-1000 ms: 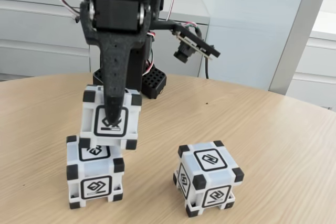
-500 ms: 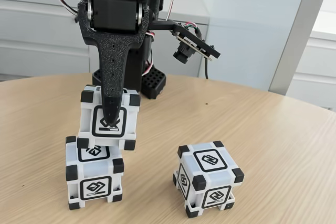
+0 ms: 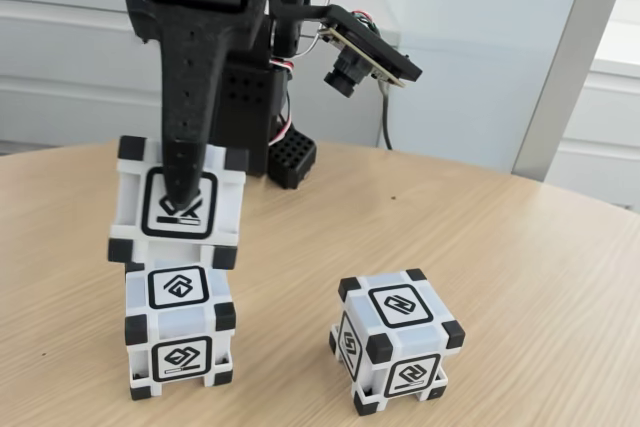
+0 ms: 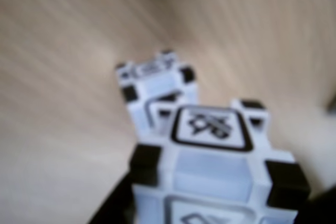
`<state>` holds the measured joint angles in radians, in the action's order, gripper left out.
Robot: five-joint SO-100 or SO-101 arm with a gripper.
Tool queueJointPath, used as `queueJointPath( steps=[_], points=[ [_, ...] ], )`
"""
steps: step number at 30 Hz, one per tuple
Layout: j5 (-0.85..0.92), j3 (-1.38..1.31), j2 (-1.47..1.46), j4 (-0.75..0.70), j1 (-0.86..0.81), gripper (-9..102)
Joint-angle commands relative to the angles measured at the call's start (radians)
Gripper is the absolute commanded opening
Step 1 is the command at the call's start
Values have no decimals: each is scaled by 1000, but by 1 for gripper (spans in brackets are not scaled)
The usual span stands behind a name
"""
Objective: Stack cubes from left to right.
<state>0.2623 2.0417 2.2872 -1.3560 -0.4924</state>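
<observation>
My gripper (image 3: 181,199) is shut on a white cube (image 3: 222,209) with black corners, its dark front finger running down over the cube's glyph face. The held cube hangs just above the left cube (image 3: 180,332) on the table, shifted a little to the left; whether the two touch I cannot tell. A third cube (image 3: 397,339) stands alone at the lower right, turned at an angle. In the blurred wrist view the held cube (image 4: 218,166) is close at the bottom, with another cube (image 4: 157,85) on the wood beyond it.
The round wooden table (image 3: 530,247) has free room to the right and behind the cubes. The arm's black base (image 3: 290,159) stands at the table's back edge. The wrist camera (image 3: 358,55) juts out to the right. White cabinets line the background.
The gripper has risen and moved left with the cube. The held cube now sits higher and further left over the left cube. The other two cubes have not moved.
</observation>
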Motion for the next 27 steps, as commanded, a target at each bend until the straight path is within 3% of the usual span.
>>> queueJointPath(
  steps=[1,9,27],
  points=[
    [3,-44,3,0,-28,0],
    [29,-41,-3,15,-98,0],
    [61,-38,-2,-2,-74,0]
  ],
)
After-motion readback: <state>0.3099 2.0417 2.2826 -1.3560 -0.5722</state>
